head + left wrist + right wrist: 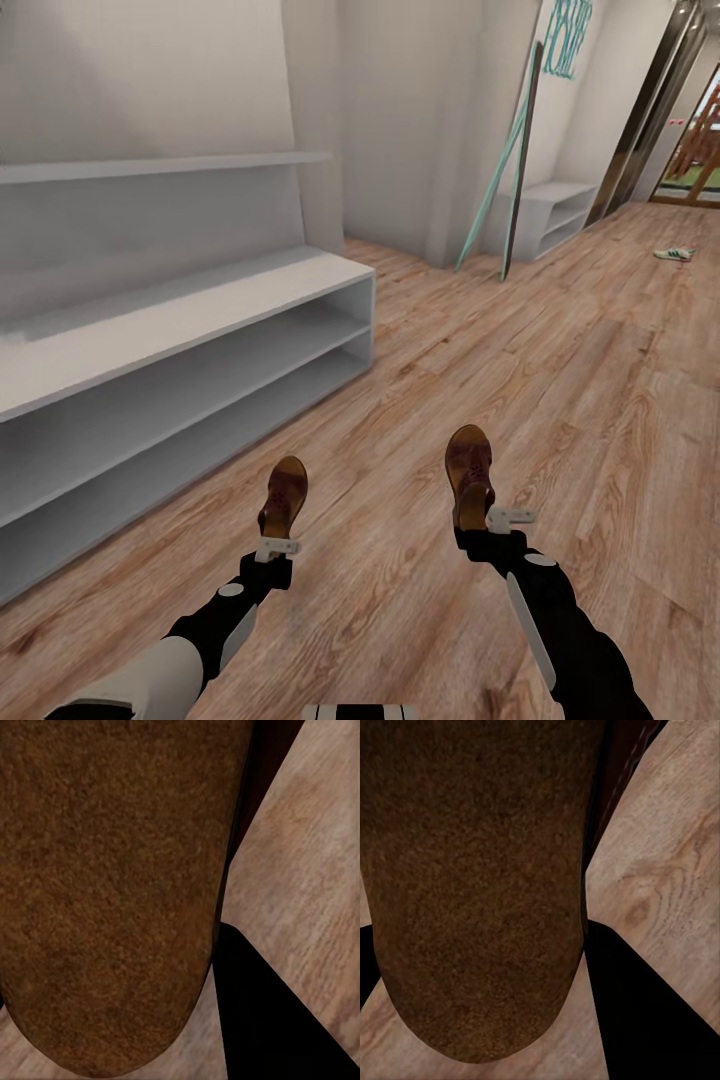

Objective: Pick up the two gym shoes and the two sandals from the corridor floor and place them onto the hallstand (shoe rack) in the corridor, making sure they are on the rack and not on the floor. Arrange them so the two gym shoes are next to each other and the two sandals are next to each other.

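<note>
Fingers of your left gripper [277,545] and right gripper [497,520] each pinch a sandal's heel, left sandal [284,497], right sandal [469,470], carried above floor [420,350] toward hallstand [200,300].

The left sandal [284,504], dark reddish-brown leather, is held at its heel by the left tool [276,548] above the corridor floor [560,400], toe pointing away. The right sandal [469,478] is likewise gripped at its heel by the right tool [497,522]. One gym shoe [675,254], white with green, lies far down the floor. The grey hallstand [200,330] stands along the floor's left edge, its shelves bare.
</note>
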Motion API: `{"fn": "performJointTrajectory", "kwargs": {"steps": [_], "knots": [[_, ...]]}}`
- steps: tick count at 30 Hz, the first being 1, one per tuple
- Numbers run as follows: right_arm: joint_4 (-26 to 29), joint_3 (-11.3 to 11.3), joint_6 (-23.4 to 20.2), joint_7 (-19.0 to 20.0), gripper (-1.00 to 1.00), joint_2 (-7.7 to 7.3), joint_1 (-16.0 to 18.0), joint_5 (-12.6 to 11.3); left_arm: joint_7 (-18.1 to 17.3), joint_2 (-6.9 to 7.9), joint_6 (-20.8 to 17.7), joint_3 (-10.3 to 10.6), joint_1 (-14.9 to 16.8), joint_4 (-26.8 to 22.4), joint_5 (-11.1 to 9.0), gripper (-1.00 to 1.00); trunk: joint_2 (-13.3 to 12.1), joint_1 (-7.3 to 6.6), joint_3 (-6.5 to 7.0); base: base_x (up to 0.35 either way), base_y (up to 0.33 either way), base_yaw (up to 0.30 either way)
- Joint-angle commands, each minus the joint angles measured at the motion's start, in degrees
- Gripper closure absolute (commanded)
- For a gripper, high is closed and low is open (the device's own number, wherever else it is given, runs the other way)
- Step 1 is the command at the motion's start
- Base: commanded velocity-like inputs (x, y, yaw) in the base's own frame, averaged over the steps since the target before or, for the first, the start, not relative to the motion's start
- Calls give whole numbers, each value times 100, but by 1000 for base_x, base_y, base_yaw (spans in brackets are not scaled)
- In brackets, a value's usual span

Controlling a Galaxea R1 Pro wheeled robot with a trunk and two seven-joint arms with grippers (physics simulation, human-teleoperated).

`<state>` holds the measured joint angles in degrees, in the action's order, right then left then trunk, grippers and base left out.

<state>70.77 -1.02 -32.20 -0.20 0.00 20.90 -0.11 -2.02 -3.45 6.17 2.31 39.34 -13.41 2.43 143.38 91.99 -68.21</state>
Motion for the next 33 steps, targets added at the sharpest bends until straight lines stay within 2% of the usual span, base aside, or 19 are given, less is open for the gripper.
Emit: {"fn": "performJointTrajectory", "kwargs": {"steps": [1,11,17,33], "knots": [[8,-2,-32,-15,100,0,2,-15,0,2,20,17,3,5,47,100,2,-1,0,0,0,0],[15,-3,-32,-15,100,0,2,-15,6,5,25,15,3,-3,47,100,2,-1,11,1,-1,43],[16,-2,-33,-14,100,-1,2,-15,8,3,25,16,3,-4,41,100,2,-1,11,104,-104,257],[16,-3,-33,-15,100,0,2,-15,9,2,25,15,3,-4,38,100,2,-1,11,211,-180,296]]}}
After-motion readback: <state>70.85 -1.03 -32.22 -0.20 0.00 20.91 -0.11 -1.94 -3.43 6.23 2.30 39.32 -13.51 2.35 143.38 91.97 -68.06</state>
